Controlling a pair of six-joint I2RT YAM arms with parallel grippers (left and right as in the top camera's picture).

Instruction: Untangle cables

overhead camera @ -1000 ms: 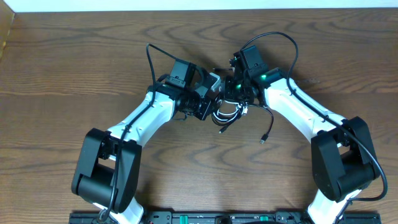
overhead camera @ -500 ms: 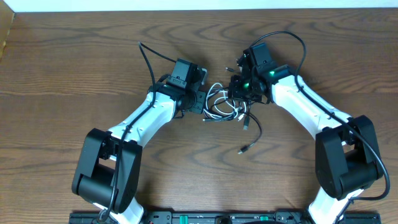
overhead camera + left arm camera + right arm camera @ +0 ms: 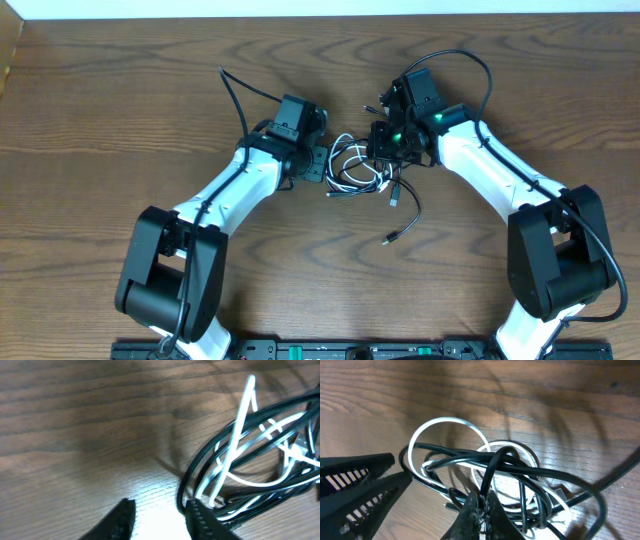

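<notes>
Two robot arms meet mid-way across a wooden table [image 3: 120, 100]. The left gripper [image 3: 160, 507] stands parted and empty beside the heap, while the right gripper [image 3: 482, 505] pinches the black cable [image 3: 520, 467]. With the white cable [image 3: 445, 421] looped through it between them, untangling looks barely begun; several black plug ends trail free.

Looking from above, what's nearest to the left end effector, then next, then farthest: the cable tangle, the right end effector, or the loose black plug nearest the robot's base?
From the left end effector:
1. cable tangle, right beside it.
2. right end effector, across the tangle.
3. loose black plug, toward the robot's base.
</notes>
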